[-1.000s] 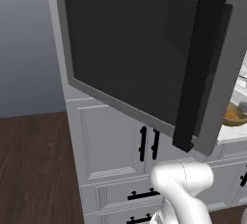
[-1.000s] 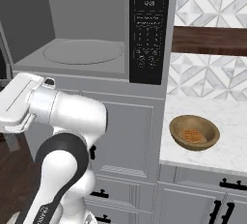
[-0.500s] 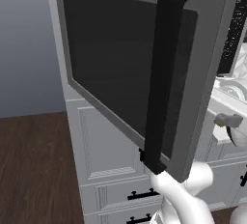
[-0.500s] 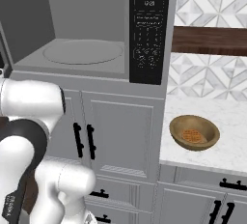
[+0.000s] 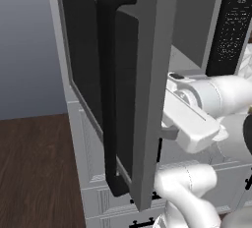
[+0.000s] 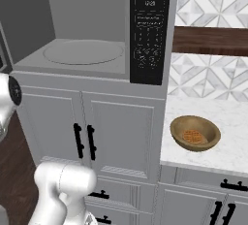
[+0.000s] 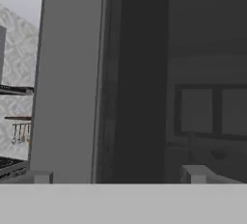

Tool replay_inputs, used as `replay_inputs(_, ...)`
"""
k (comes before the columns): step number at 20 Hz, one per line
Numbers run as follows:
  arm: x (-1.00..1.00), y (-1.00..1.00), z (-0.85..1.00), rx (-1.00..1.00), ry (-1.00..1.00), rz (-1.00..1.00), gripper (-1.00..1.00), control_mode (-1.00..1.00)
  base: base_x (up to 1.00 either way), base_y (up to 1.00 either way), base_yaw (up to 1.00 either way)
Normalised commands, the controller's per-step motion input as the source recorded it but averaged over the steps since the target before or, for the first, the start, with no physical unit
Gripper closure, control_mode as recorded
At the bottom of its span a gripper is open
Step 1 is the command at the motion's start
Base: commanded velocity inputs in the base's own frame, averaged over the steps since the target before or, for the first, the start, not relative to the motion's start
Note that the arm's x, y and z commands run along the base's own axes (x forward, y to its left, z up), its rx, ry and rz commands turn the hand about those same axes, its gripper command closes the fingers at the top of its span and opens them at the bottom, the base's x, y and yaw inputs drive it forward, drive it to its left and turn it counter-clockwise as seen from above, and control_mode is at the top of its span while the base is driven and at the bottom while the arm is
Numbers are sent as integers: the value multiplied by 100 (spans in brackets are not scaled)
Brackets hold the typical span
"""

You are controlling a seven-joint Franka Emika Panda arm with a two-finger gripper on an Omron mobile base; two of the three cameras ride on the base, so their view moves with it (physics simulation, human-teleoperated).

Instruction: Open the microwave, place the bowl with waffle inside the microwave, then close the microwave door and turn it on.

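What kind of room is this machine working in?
It looks like a home kitchen, computer-rendered: a built-in microwave stands open above grey cabinets, and a wooden bowl holding a waffle sits on a marble counter.

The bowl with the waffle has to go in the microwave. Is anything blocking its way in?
Nothing visible does. The microwave door is swung wide open, the cavity of the microwave holds just its turntable, and the counter between the cavity and the bowl with the waffle looks bare.
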Motion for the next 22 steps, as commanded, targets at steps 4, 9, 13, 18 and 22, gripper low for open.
replay_inputs(4, 27, 100, 0, -18, 6, -13, -100, -100, 0, 0, 0)
replay_inputs(9, 29, 100, 0, -18, 9, -15, -100, -100, 0, 0, 0)
replay_inputs(13, 28, 99, 0, -19, 11, -16, -100, -100, 0, 0, 0)
replay_inputs(18, -5, 38, 0, -15, 12, -15, -100, -100, 0, 0, 0)
replay_inputs(22, -39, -54, -7, 0, 0, -8, -100, -100, 0, 0, 0)
